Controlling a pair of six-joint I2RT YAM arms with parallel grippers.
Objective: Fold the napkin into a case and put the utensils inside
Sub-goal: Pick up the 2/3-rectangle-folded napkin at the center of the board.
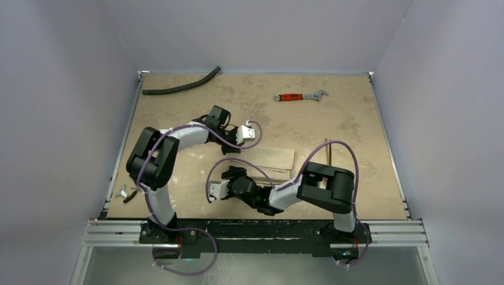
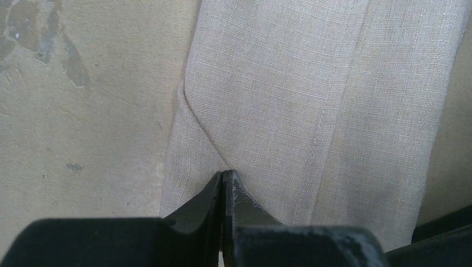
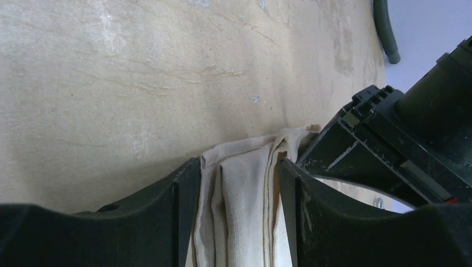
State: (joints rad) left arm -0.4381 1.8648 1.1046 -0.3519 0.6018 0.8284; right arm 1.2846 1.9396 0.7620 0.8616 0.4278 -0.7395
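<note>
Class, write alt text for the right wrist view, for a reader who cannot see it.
The right tool pinches bunched folds of the cream napkin between its two black fingers. Behind lies the mottled tan table, with black arm hardware at right and a dark hose top right.

Table (image 1: 368, 119): tan top, mottled and worn. Lying on it:
- folded cream napkin (image 1: 274, 159), mid-table
- slim gold utensil (image 1: 326, 148), just right of the napkin
- curved black hose (image 1: 181, 86), far-left corner
- red-handled wrench (image 1: 300, 96), far side, right of centre
- small silvery item (image 1: 124, 193), near-left edge, too small to identify
</note>
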